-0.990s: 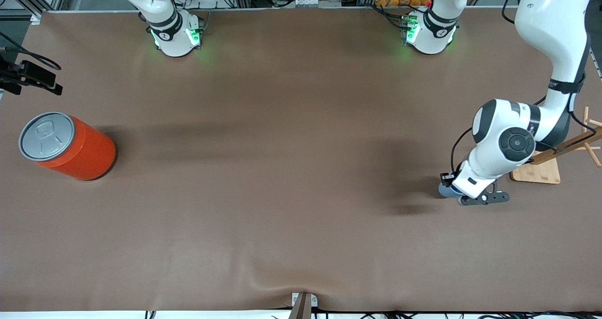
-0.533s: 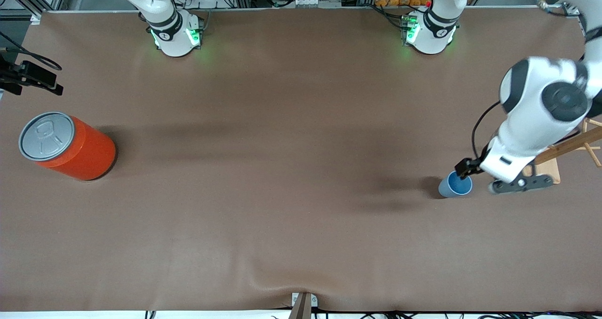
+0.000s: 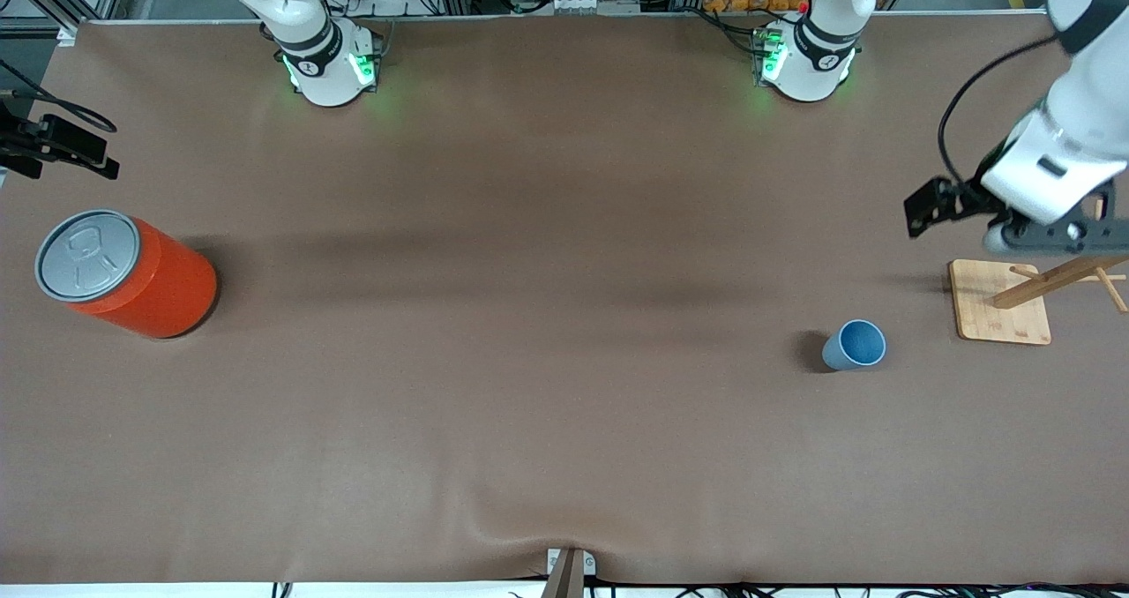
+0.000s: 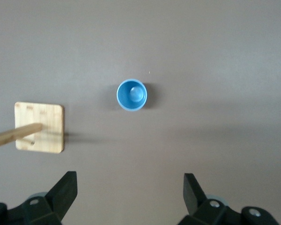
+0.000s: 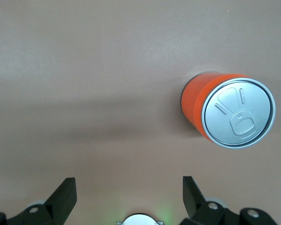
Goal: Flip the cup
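Note:
The small light-blue cup (image 3: 854, 345) stands upright on the brown table, mouth up, its darker blue inside showing. It is toward the left arm's end of the table. It also shows in the left wrist view (image 4: 131, 95), standing alone. My left gripper (image 3: 1058, 235) is open and empty, raised in the air over the table beside the wooden stand, well apart from the cup; the left wrist view (image 4: 130, 194) shows its fingers spread wide. My right gripper (image 5: 129, 197) is open and empty, held high over the table, and waits.
A large orange can (image 3: 128, 272) with a grey pull-tab top stands at the right arm's end of the table and shows in the right wrist view (image 5: 229, 112). A wooden stand with a square base (image 3: 1001, 314) and a slanted peg stands near the cup.
My left gripper was down at the cup; it has let go, risen and moved off toward the wooden stand. The cup now stands uncovered, mouth up.

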